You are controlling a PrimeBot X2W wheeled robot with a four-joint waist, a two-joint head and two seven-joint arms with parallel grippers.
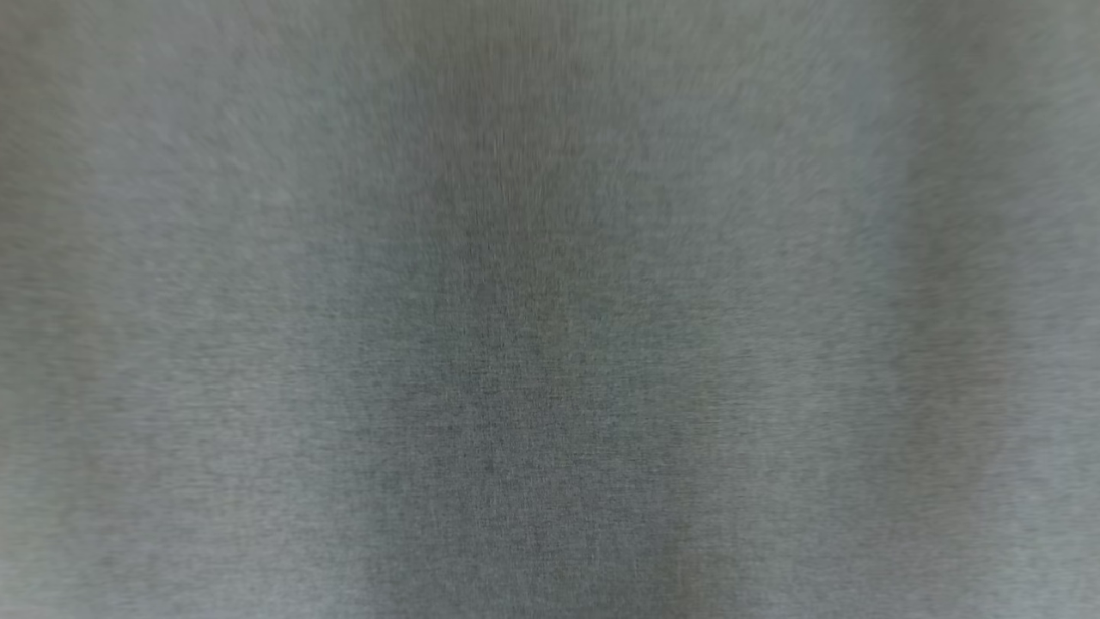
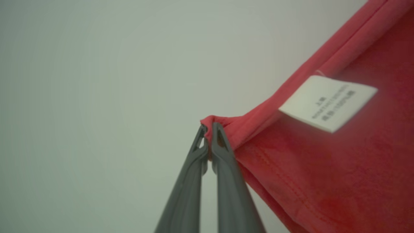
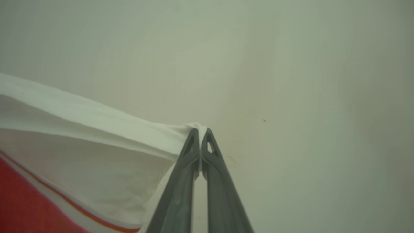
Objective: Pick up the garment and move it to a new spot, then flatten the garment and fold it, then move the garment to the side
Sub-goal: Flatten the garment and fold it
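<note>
Garment [image 2: 323,168], red and white: hung stretched between both claws. Step, as judged: carrying it over before flattening.
Left gripper [image 2: 208,127]: pinched tight on red hem corner.
Right gripper [image 3: 200,132]: pinched tight on white edge.
Label [image 2: 328,103]: white, near hem.
Next called for: lowering evenly, taut.

Behind everything in the left wrist view is a plain pale grey-green surface [image 2: 97,97], out of focus, under soft and even light. In the right wrist view it looks a little warmer and carries a small dark mark [image 3: 264,120]. The head view is blurred: a grey, finely grained surface [image 1: 550,387], darker in the middle.
</note>
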